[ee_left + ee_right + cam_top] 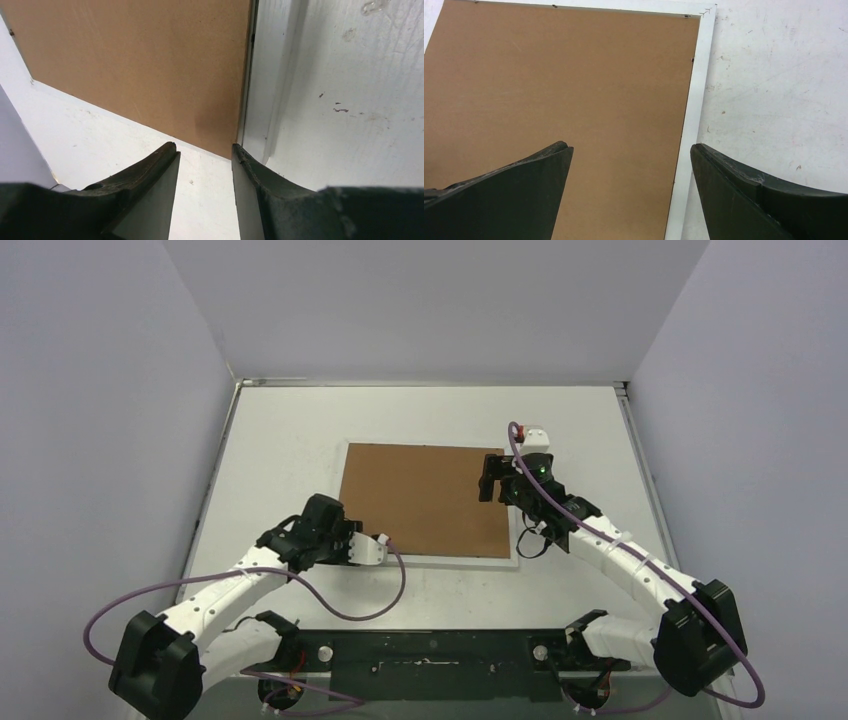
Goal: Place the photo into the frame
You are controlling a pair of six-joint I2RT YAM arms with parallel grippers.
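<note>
- The frame [440,559] lies flat, back side up, on the white table [290,430]; its brown backing board [425,498] fills the opening, so only a thin white border shows round it.
- Right gripper [630,147] here, poised over the frame's right-hand edge; my jaws are spread wide and grasp nothing.
- One right finger [524,185] hangs above the backing board; the other sits above bare table just outside the frame; the white border runs up between the two.
- Left gripper [204,149] is at the frame's near-left corner; my jaws there are partly parted, nothing caught between them.
- Through that gap I see a corner of the backing board and, beside it, a strip of the frame's white edge.
- Whether the left pair of tips touches the frame, I cannot tell; the right pair does not, being well above it.
- The photo shows in none of my views; the board's plain brown back is all I get inside the frame.
</note>
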